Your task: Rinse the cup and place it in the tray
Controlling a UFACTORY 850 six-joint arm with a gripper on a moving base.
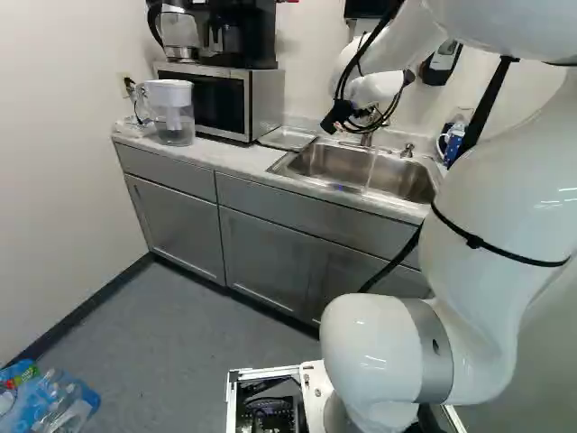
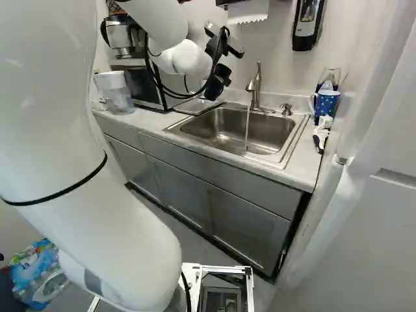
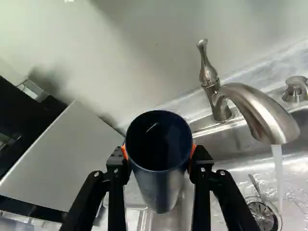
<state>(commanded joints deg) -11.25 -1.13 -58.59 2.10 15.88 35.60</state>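
Dark cup pinched near the running faucet.
The tool squeezes it from both sides; water falls into the sink, apart from the cup.

The tray lies between microwave and sink, the faucet behind the sink.

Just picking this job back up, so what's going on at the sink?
The robot's hand is gripping a dark blue cup, held beside the faucet and clear of the stream. Water is running from the faucet into the sink. The cup isn't in the tray beside the sink. I can't tell whether it has been rinsed.
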